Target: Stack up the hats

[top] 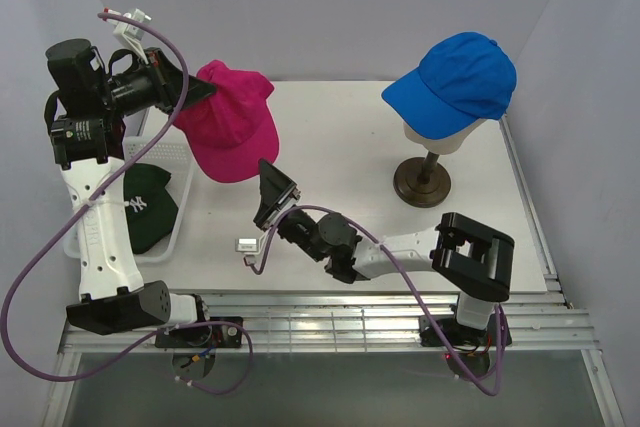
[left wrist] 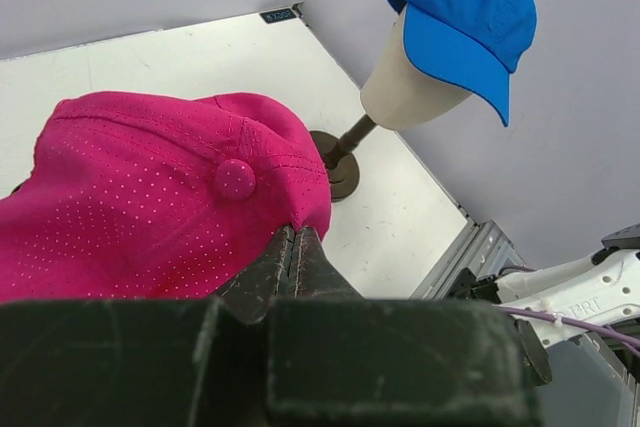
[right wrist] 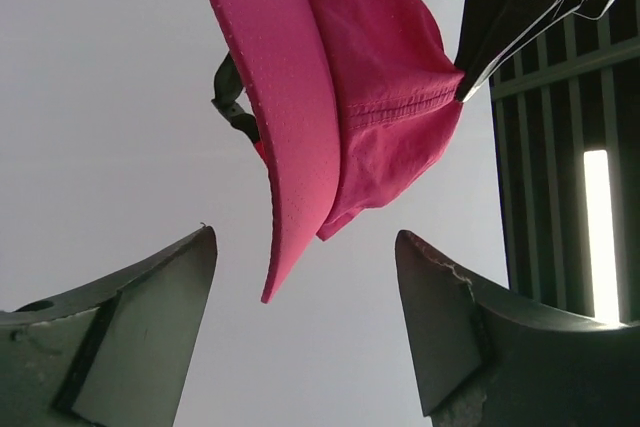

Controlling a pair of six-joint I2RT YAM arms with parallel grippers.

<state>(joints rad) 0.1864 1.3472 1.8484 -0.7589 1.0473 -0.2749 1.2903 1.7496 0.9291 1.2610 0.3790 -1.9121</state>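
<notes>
On the left, a white basket point(top: 170, 155) sits at the edge of the table point(top: 340, 147). The green cap point(top: 150, 209) with white letters lies in it. Near the basket, the left gripper point(left wrist: 293, 247) has its two fingers pressed together on the top of the pink cap point(left wrist: 150, 197). It holds that cap up in the air over the left side of the table. In the middle, the right gripper point(top: 272, 194) sits in the air below the pink cap with its fingers spread wide. It points up at the pink cap and holds nothing. On the right, the blue cap point(top: 460, 77) sits on the cream head point(top: 440, 137).

I think the job is only at the start. One cap is on the head. The pink cap needs to go on top of it, then the green cap. I see no black cap.
</notes>
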